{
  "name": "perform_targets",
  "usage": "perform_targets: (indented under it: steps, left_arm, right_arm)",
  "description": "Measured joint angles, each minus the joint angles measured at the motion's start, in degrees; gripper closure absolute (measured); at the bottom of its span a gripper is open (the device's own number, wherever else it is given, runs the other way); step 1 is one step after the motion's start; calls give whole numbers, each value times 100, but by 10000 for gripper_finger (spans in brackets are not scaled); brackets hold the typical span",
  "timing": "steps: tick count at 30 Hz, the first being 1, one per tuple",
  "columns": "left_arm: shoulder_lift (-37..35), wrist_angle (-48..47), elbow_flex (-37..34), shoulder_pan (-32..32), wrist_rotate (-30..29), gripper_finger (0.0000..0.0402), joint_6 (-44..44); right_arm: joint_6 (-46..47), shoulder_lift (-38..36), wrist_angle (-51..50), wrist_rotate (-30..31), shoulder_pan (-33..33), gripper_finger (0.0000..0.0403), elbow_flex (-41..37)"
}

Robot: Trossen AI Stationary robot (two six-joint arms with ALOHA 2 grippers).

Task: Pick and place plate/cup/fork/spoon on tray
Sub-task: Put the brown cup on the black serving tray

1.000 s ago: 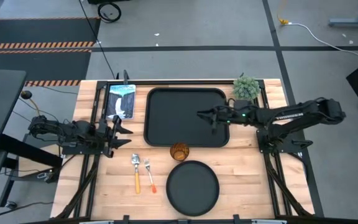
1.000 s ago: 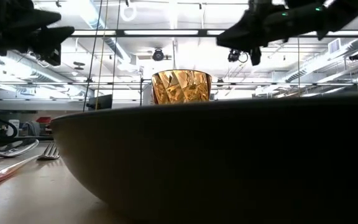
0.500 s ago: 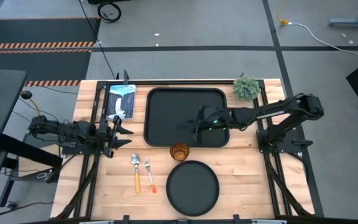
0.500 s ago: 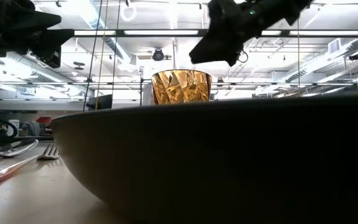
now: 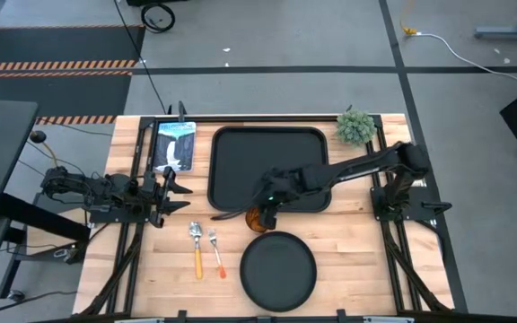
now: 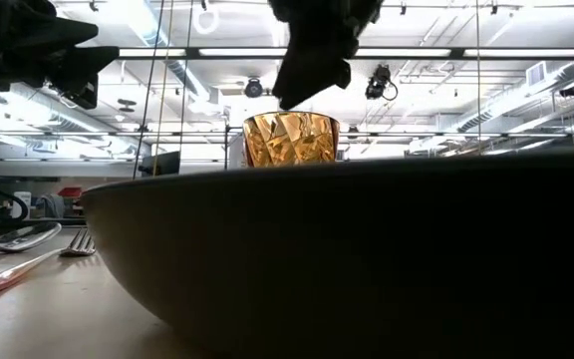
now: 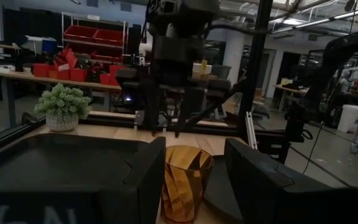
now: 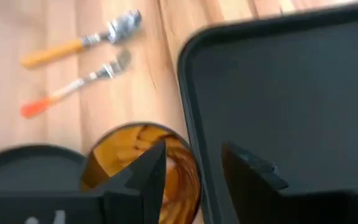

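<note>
The amber cup [image 5: 258, 219] stands upright on the table between the black tray's near rim [image 5: 269, 210] and the round black plate [image 5: 278, 270]. The spoon [image 5: 197, 247] and the fork [image 5: 215, 252] lie on the table to the left of the plate. My right gripper [image 5: 264, 212] is open and hangs just above the cup. In the right wrist view [image 8: 194, 149], one finger [image 8: 143, 174] is over the cup's mouth [image 8: 135, 158] and the other finger is over the tray's rim. My left gripper [image 5: 176, 190] is open and waits at the table's left, level with the cup [image 7: 185, 183].
A small potted plant [image 5: 355, 126] stands at the far right corner, next to the tray. A blue-and-white packet [image 5: 174, 144] lies at the far left. The plate's rim [image 6: 367, 249] fills the low view's foreground. Bare wood lies to the right of the plate.
My right gripper has gone from above the tray's right part toward the table's left and near edges. It has come down and tipped its fingers downward, and now hangs over the cup. The cup has not moved.
</note>
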Motion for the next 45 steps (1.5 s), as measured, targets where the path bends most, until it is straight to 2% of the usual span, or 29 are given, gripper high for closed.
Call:
perform_targets:
  steps: [6,12,22,34,45]
  left_arm:
    - [0,0,0,0,2,228,0]
    - [0,-2,0,-2,2,228,0]
    - [0,-2,0,-2,0,228,0]
    - [0,-15,0,-2,3,228,-1]
    - [0,-4,0,-2,2,228,-2]
  right_arm:
    - [52,692,-1283,60,13,208,1000]
    - [47,1051,-1802,-301,3,212,1480]
    - [45,1092,-1923,-310,-33,240,1494]
    - [51,1436,-2035,-383,-138,249,1483]
    - [137,1423,-2011,-546,-258,323,1486]
